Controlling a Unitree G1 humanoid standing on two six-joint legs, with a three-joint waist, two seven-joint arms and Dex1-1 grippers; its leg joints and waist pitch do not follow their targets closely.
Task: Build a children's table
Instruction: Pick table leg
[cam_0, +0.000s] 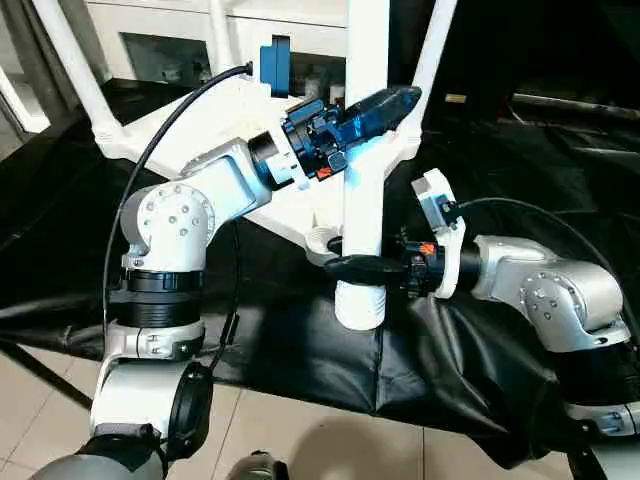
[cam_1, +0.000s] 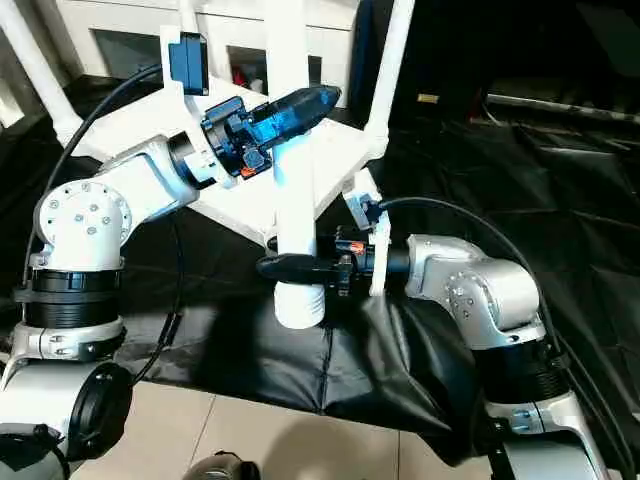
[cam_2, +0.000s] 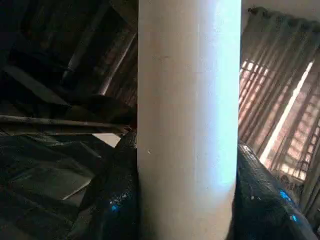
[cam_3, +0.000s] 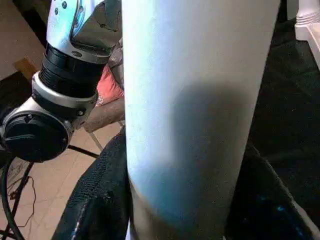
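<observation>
The white table top (cam_0: 190, 130) lies upside down on a black cloth, with three white legs (cam_0: 72, 58) standing up from its corners. I hold a fourth leg (cam_0: 365, 170) upright at the near corner. My left gripper (cam_0: 385, 105) is shut on it higher up; its dark fingers (cam_2: 112, 205) flank the tube (cam_2: 187, 120). My right gripper (cam_0: 355, 267) is shut on the leg low down, its fingers (cam_3: 97, 205) on either side of the tube (cam_3: 195, 110). The leg's ribbed lower end (cam_0: 360, 305) stands just in front of the open corner socket (cam_0: 320, 241).
The black cloth (cam_0: 470, 360) covers the work table under the white table top and bunches near my right arm. Tiled floor (cam_0: 310, 440) shows along the near edge. A white cabinet with glass doors (cam_0: 165, 45) stands behind the table. My left arm's cable (cam_0: 160, 130) arcs over the top.
</observation>
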